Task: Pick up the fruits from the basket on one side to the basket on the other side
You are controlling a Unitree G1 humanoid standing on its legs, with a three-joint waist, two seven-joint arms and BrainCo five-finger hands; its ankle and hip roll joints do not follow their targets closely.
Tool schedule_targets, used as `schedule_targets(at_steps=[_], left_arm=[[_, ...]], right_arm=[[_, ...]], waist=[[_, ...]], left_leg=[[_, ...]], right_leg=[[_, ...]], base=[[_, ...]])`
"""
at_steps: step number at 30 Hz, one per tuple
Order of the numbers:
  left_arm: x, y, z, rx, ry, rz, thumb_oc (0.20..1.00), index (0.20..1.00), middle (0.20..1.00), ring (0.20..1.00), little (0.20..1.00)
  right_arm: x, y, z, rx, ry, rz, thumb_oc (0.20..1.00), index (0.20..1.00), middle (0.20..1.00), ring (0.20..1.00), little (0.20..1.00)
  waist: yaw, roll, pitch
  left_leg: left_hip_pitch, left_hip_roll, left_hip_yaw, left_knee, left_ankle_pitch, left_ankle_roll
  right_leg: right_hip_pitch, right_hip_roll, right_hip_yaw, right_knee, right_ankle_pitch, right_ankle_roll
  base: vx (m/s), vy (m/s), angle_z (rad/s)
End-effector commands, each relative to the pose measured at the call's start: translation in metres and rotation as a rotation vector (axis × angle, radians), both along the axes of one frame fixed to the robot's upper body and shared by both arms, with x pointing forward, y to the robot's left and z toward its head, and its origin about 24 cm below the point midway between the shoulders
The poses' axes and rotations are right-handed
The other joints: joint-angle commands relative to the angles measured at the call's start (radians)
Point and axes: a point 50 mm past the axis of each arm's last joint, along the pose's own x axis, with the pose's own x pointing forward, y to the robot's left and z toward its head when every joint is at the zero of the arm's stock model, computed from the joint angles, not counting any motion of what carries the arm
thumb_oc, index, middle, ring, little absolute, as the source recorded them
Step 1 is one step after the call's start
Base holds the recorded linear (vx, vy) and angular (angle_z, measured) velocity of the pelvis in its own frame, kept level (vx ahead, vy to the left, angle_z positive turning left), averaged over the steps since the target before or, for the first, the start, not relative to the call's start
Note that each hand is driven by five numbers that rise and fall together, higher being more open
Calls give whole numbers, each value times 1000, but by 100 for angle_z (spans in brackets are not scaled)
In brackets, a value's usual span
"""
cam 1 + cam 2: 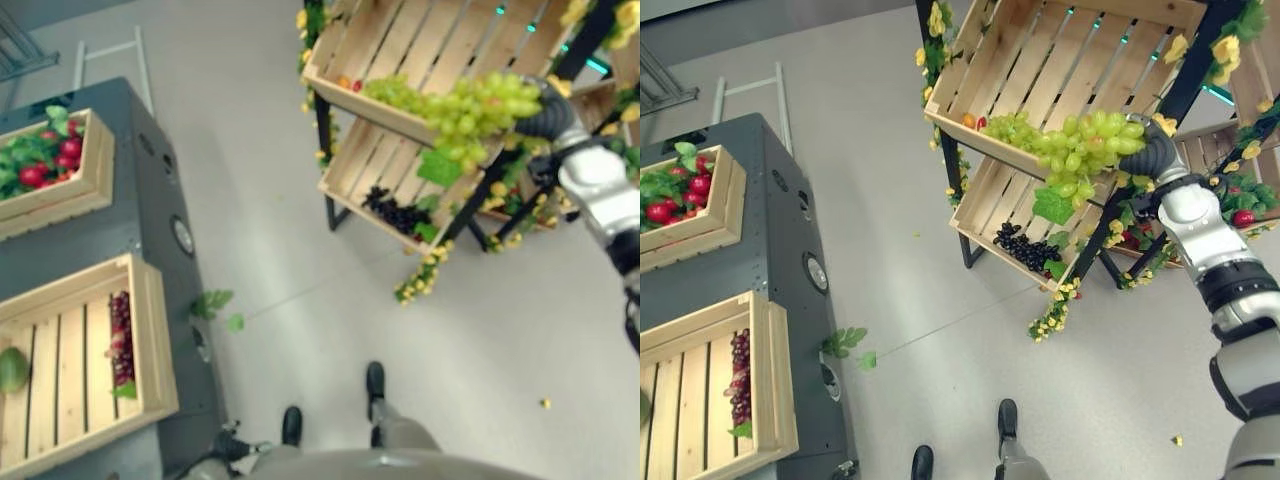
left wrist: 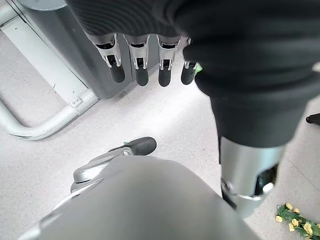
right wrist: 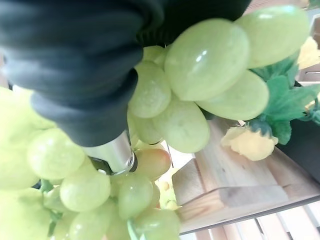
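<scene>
A big bunch of green grapes [image 1: 1080, 140] hangs just above the front edge of the rack's upper wooden crate [image 1: 1040, 50]. My right hand [image 1: 1150, 152] is shut on its right end; up close, the grapes [image 3: 205, 65] crowd around the hand's dark cover [image 3: 80, 65] and thumb. On the grey table at the left, a near crate [image 1: 155, 340] holds dark red grapes [image 1: 120, 340] and a green fruit [image 1: 12, 368]. My left hand [image 2: 140, 65] hangs low beside the grey cabinet, fingers straight, holding nothing.
The rack's lower crate [image 1: 985, 200] holds dark grapes [image 1: 1025, 250]. A far crate [image 1: 95, 165] on the table is full of red fruit and leaves. Small orange and red fruits [image 1: 972, 121] lie in the upper crate's corner. Yellow flower garlands trail from the rack's black frame.
</scene>
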Motion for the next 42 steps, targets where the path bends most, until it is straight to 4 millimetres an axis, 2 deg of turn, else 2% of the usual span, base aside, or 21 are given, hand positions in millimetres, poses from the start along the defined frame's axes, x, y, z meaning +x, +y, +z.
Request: schedule_targets(at_steps=[1, 9, 14, 22, 34, 36, 42], left_arm=[[-5, -12, -4, 7, 27, -66, 1000, 1000, 1000, 1000, 1000], [-5, -10, -4, 29, 28, -55, 1000, 1000, 1000, 1000, 1000], [-3, -12, -4, 30, 26, -63, 1000, 1000, 1000, 1000, 1000], [-3, -14, -4, 34, 29, -55, 1000, 1000, 1000, 1000, 1000], [-4, -14, -5, 37, 32, -41, 1000, 1000, 1000, 1000, 1000], [-4, -14, -5, 38, 33, -36, 1000, 1000, 1000, 1000, 1000], [0, -16, -4, 28, 15, -11, 1000, 1000, 1000, 1000, 1000]], right_arm=[[-31, -77, 74, 149, -189, -402, 200, 200, 200, 200, 200], [-35, -72, 102, 192, -286, -388, 200, 200, 200, 200, 200], [-31, -62, 110, 178, -301, -361, 200, 200, 200, 200, 200], [-22, -52, 102, 186, -288, -339, 200, 200, 200, 200, 200], [-21, -53, 93, 222, -299, -329, 200, 200, 200, 200, 200], [-20, -49, 93, 231, -315, -300, 200, 200, 200, 200, 200], [-24, -17, 90, 228, -405, -87, 200, 200, 200, 200, 200]], waist=[[88, -67, 33], [90, -56, 33], [88, -55, 37], [85, -52, 36], [87, -51, 34], [87, -54, 33], [75, -58, 33]], left_leg=[[35, -88, 10, 8, 88, -29], [10, -88, -4, 7, 105, -40], [0, -89, -7, 7, 110, -42], [-6, -85, -5, 7, 112, -43], [-10, -87, -4, 7, 114, -41], [-8, -86, -5, 7, 112, -40], [-6, -86, -5, 7, 108, -36]], right_leg=[[145, 16, 27, 8, -78, -26], [136, 13, 4, 8, -86, -29], [126, 15, 2, 8, -84, -30], [123, 19, 6, 8, -88, -33], [122, 15, 1, 8, -86, -33], [124, 16, 1, 8, -86, -33], [123, 20, 1, 8, -85, -33]], base=[[-25, -14, 33], [-8, -14, 33], [-12, -11, 15], [-6, -3, -4], [-6, 3, 1], [0, 0, 0], [0, 0, 0]])
